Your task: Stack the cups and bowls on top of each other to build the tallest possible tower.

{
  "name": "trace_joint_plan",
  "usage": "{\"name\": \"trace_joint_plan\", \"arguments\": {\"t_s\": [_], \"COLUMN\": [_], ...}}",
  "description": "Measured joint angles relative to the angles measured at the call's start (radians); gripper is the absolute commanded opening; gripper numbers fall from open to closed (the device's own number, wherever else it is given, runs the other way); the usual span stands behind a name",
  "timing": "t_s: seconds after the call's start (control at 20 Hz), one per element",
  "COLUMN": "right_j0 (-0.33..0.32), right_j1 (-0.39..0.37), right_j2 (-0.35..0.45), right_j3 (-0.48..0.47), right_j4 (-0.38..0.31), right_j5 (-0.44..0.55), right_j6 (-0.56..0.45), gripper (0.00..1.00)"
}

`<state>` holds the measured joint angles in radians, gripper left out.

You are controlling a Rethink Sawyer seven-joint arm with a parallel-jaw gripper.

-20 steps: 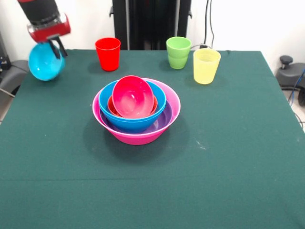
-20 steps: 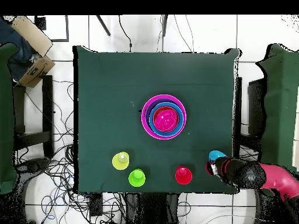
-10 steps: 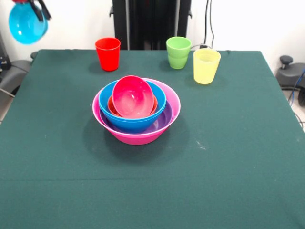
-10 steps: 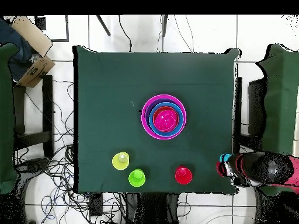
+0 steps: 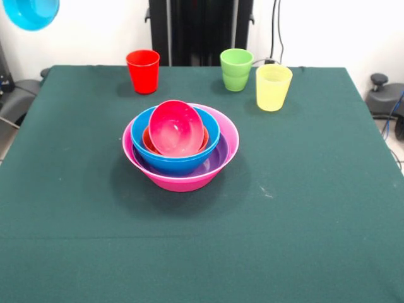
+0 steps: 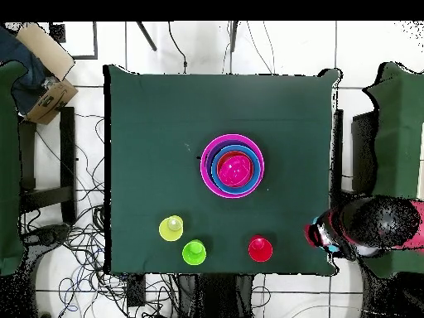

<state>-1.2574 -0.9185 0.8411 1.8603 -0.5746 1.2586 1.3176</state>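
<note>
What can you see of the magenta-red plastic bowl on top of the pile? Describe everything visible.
The glossy magenta-red plastic bowl is small, round and smooth, paler inside. It sits topmost in the nested pile, tilted so its opening faces the front camera. It rests in a small orange bowl, inside the blue bowl. Nothing grips it.

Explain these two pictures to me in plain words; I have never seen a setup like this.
A robot arm works at a table under a dark green cloth. One picture looks across the table, the other straight down. In the middle stands a nested pile of glossy plastic bowls, the large pink bowl outermost. Three plastic cups stand apart: red cup, green cup, translucent yellow cup. A small cyan bowl hangs high at one corner, where the overhead picture shows the red and black arm. Its jaws cannot be made out.
</note>
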Motion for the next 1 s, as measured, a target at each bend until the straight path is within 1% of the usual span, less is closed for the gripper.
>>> {"name": "trace_joint_plan", "arguments": {"t_s": [0.1,0.3,0.35,0.65,1.0], "right_j0": [0.028,0.058,0.074,0.131,0.199], "right_j1": [-0.021,-0.049,-0.066,-0.125,-0.174], "right_j2": [0.003,0.004,0.004,0.004,0.003], "right_j3": [0.009,0.036,0.055,0.117,0.14], "right_j4": [0.015,0.045,0.061,0.113,0.136], "right_j5": [-0.015,-0.062,-0.096,-0.184,-0.196], "right_j6": [0.0,0.0,0.0,0.0,0.0], "gripper": [0.0,0.0,0.0,0.0,0.0]}}
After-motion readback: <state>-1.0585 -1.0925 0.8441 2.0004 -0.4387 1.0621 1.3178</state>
